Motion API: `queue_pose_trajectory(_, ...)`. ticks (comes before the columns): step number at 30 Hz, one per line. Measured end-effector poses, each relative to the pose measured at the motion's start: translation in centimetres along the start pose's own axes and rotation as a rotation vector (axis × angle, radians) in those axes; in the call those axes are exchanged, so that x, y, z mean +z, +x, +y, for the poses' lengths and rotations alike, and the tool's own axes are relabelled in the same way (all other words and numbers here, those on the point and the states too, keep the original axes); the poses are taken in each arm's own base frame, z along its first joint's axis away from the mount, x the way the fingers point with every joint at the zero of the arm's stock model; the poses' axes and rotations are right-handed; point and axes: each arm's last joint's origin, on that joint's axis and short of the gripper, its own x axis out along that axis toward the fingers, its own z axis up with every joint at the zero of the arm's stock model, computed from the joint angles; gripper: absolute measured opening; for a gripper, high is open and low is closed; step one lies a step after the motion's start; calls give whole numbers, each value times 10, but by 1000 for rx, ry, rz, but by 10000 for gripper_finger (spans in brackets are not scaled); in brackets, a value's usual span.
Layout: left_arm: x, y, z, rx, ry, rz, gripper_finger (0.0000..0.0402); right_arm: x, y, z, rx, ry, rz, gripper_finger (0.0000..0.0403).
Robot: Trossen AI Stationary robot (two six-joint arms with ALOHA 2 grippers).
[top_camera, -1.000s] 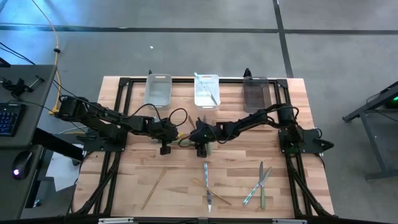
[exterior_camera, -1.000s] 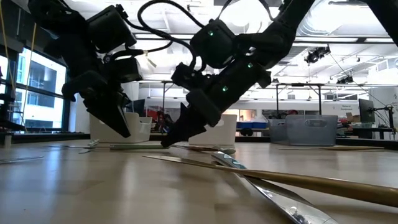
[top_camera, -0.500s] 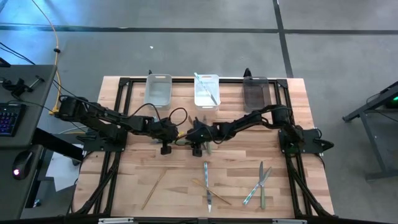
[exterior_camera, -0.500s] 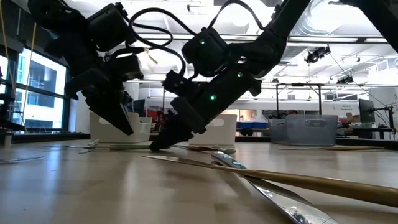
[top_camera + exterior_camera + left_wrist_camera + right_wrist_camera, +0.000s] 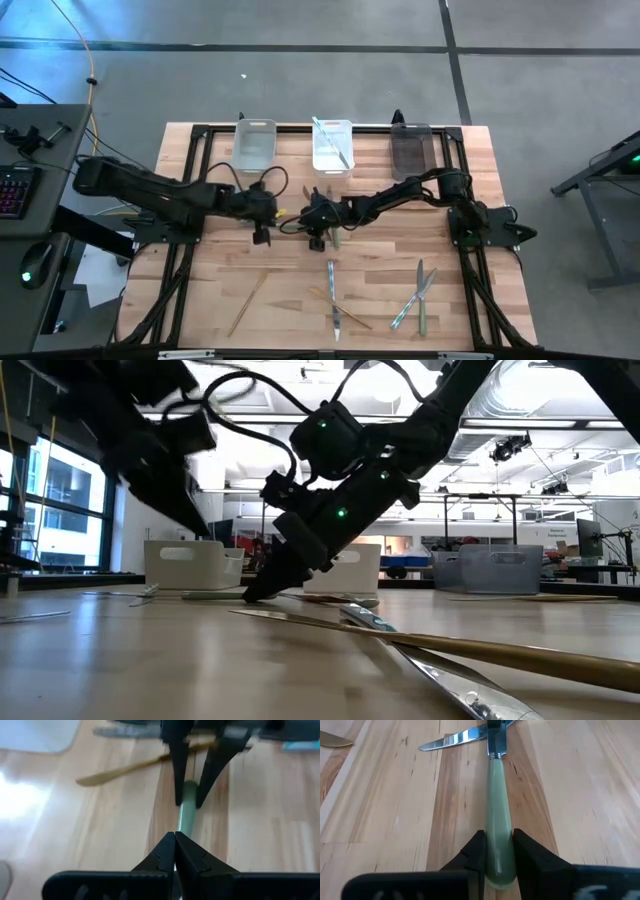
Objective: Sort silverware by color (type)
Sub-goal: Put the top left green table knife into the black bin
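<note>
right gripper (image 5: pixel 498 851) | fingers clamped on green-handled knife (image 5: pixel 496 795) handle end | long axis runs straight out between fingers, blade away | left gripper (image 5: pixel 175 851) fingers pressed together, empty

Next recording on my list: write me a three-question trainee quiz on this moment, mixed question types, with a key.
1. True or false: the right gripper has its fingers on either side of the green-handled piece lying on the table.
2. Multiple choice: which bin already holds a piece of cutlery? A) the left clear bin B) the middle white bin C) the right dark bin
3. Fill in: the left gripper has its fingers ____.

Key: 1 true; 2 B, a pale piece lies slanted in it; 3 shut, holding nothing.
</note>
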Motion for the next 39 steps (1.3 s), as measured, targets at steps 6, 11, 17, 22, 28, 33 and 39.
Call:
queue_pose_trajectory(6, 2, -27, -6, 49, -28, -91, 0, 1, -1, -1, 14, 23, -5, 56)
queue_pose_trajectory(11, 0, -46, -12, 93, -51, -142, 0, 6, -9, -3, 40, 60, -6, 47)
queue_pose_trajectory(17, -6, -63, -17, 147, -65, -188, 0, 14, -24, -4, 46, 82, 9, 46)
queue_pose_trajectory(22, -10, -70, -19, 168, -76, -212, 0, 25, -40, -5, 47, 87, -12, 45)
queue_pose_trajectory(28, -35, -61, -16, 152, -142, -256, 0, 40, -65, -6, 10, 89, -27, 44)
queue_pose_trajectory(33, -53, -56, -11, 132, -198, -301, 0, 51, -103, -12, -87, 104, 17, 44)
queue_pose_trajectory(39, -60, -63, -6, 145, -179, -369, 0, 57, -166, -25, -277, 158, 102, 39)
